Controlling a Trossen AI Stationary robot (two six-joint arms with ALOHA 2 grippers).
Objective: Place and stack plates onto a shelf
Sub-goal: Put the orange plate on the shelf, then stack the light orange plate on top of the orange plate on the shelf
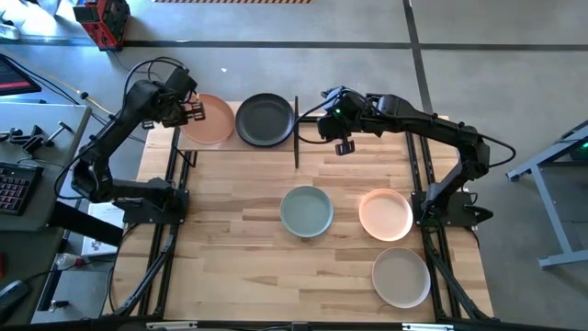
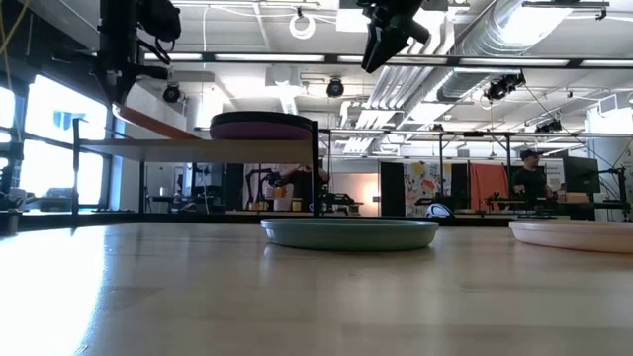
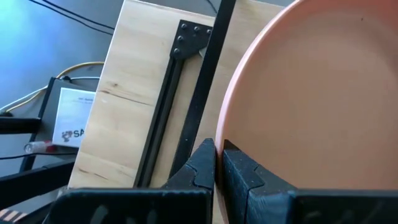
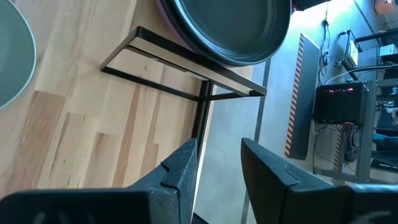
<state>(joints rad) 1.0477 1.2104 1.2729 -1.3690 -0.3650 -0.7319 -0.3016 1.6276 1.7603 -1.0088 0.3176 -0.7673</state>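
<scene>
The shelf [image 1: 276,152] stands at the far edge of the tabletop [image 1: 239,239]. On its right part lies a dark grey plate [image 1: 265,119] over a purple one. The left gripper [image 1: 191,112] holds a peach plate [image 1: 213,119] tilted over the shelf's left part, jaws pinching its rim. The right gripper [image 1: 344,145] hovers just right of the shelf, jaws spread.

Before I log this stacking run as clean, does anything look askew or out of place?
One thing: the peach plate in the left hand hangs tilted over the shelf's left half, not yet flat. The dark plate sits level on a purple one. The right hand is open and empty.
</scene>
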